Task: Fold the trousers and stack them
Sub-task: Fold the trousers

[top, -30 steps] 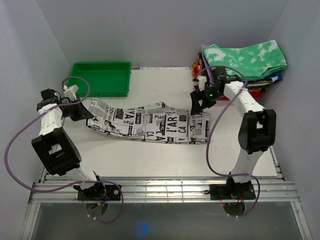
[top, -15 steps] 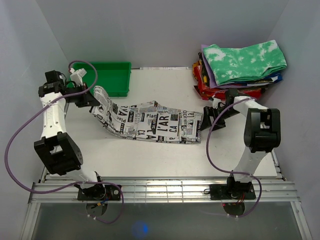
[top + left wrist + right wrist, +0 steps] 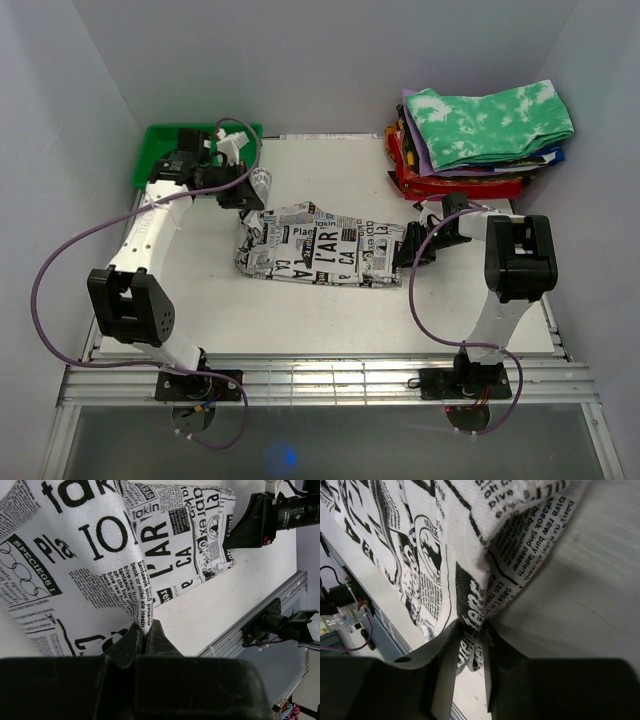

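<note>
Trousers [image 3: 320,250] pinched in left gripper [image 3: 145,631] (right gripper [image 3: 470,637] likewise)

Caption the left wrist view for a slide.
Left fingers pinch a raised fold of white newspaper-print cloth trousers; right fingers at the far end.

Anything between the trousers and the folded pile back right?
Nothing visible. Only bare table lies between the trousers and the pile; the right gripper sits at the trousers' right edge, cloth between its jaws.
</note>
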You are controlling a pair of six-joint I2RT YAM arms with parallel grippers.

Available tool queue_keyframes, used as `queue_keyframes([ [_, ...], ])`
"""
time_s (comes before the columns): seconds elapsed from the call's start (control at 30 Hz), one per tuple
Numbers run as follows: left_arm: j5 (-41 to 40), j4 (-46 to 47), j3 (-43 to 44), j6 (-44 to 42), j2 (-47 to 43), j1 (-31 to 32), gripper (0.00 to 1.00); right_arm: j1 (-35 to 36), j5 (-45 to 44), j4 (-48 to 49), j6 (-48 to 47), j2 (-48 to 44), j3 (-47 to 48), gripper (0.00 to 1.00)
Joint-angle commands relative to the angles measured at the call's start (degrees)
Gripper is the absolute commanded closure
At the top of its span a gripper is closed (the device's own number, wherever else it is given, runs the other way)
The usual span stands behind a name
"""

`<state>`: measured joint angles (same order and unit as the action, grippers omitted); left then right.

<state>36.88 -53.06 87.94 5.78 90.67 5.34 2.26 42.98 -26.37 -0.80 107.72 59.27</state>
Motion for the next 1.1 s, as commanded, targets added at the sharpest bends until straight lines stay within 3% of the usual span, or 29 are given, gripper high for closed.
queue_keyframes([
  [0.0, -9.7, 8.9, -2.9, 12.9, -2.3, 8.3, 1.0, 1.0, -4.6, 5.4, 3.3, 0.6, -3.5, 0.75],
  [0.07, -14.2, 12.5, -4.1, 16.4, -0.8, 14.0, 1.0, 1.3, -5.3, 6.2, 4.0, -0.4, -5.5, 0.87],
  [0.13, -16.1, 14.3, -3.9, 20.8, 1.0, 17.5, 1.0, 1.8, -6.1, 7.4, 4.5, -1.8, -6.7, 0.92],
  [0.23, -19.4, 16.5, -3.5, 26.1, 4.4, 24.6, 1.0, 2.0, -7.0, 8.0, 4.8, -3.0, -8.7, 0.92],
  [0.53, -25.1, 20.4, 2.7, 34.3, 17.1, 37.2, 1.0, 2.4, -8.7, 8.5, 6.0, -4.7, -10.4, 0.92],
  [1.07, -30.6, 19.7, 12.4, 40.6, 26.6, 44.4, 1.0, 4.1, -10.1, 9.8, 7.9, -7.2, -13.0, 0.92],
])
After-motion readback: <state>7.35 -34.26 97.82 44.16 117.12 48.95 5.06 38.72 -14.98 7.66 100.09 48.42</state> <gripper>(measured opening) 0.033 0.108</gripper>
